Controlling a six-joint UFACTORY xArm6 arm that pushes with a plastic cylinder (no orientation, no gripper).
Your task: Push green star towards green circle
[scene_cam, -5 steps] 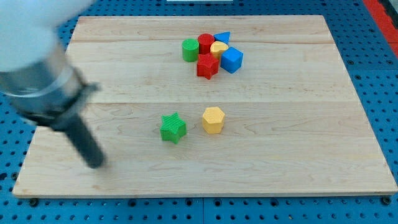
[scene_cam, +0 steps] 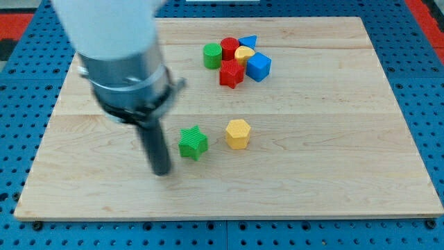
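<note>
Wooden board (scene_cam: 333,173), pale and rectangular, lies on a blue pegboard surface (scene_cam: 427,90). A robot arm with a white upper casing and a dark collar reaches down from the view's top left, ending in a straight dark rod. The arm carries no gripper, so nothing opens or closes; the rod's tip (scene_cam: 163,171) rests on the board just to the view's left of the green star (scene_cam: 193,143), slightly below it, with a narrow gap between them.

The green star sits near the board's middle. Just to its right, apart from it, stands a yellow hexagon block (scene_cam: 237,133).

The green circle (scene_cam: 212,55) is well apart from the star, toward the view's top. It stands at the left edge of a tight cluster: a red cylinder (scene_cam: 229,47), a yellow block (scene_cam: 244,54), a blue triangle (scene_cam: 249,41), a red star (scene_cam: 231,73) and a blue cube (scene_cam: 258,67).
</note>
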